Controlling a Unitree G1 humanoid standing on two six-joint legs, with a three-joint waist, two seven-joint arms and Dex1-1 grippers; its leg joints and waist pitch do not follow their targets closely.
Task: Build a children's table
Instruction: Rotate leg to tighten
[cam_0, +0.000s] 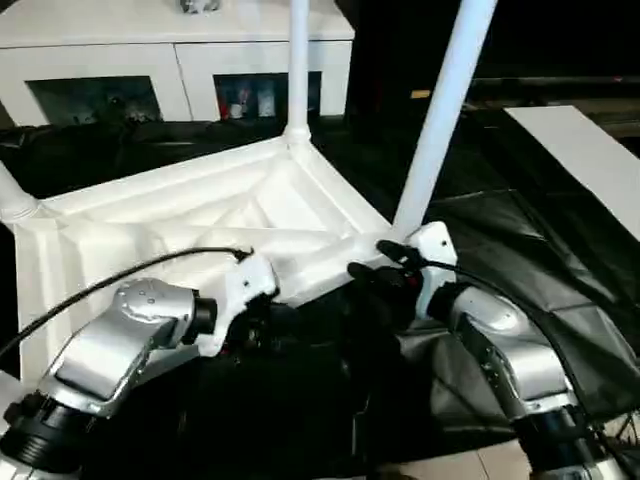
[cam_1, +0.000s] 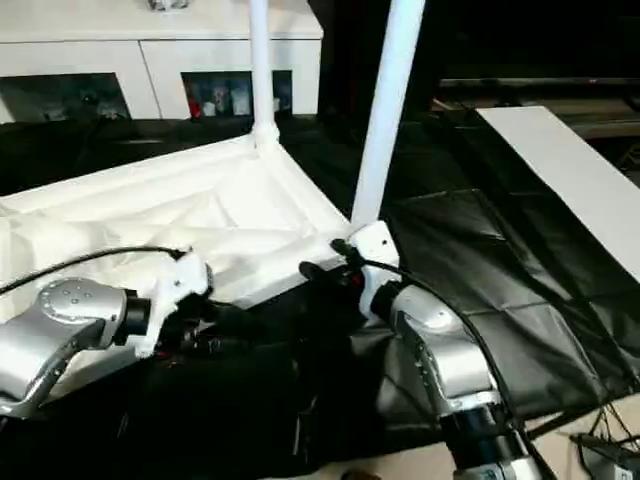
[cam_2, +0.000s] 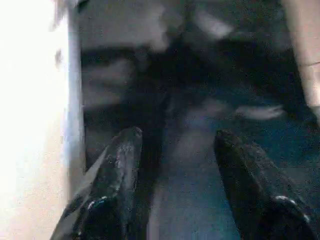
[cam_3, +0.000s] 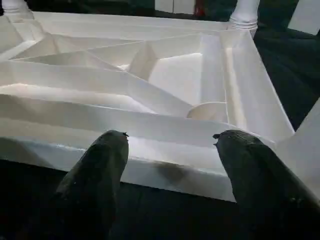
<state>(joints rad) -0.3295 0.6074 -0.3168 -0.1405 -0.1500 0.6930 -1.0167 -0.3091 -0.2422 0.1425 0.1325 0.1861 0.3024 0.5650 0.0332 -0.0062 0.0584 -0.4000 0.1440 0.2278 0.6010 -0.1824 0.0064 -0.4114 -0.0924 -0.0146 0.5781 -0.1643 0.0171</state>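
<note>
Presently catalogued: tabletop (cam_0: 200, 215) inverted on black sheet (cam_0: 520, 270), three legs (cam_0: 440, 110) fitted; left gripper (cam_2: 175, 150) and right gripper (cam_3: 170, 145) both spread, nothing held.

A: What is lying ahead of the right gripper (cam_3: 170, 145)?

B: The tabletop (cam_3: 165, 75) is lying upside down, ribbed underside facing up, on a black sheet (cam_3: 280, 65). Diagonal ribs are dividing it into recessed pockets.

A: How are the fingers (cam_3: 97, 175) standing?

B: They are standing apart, with nothing between them. Their tips are overlapping the tabletop's near rim; whether they are touching it cannot be told.

A: Are any legs seated?

B: One leg (cam_3: 245, 12) is rising from the socket at the far corner. Another leg base (cam_3: 14, 6) is showing at the opposite far corner. A rounded socket wall (cam_3: 210, 111) is sitting near the rim, between the fingertips.
</note>
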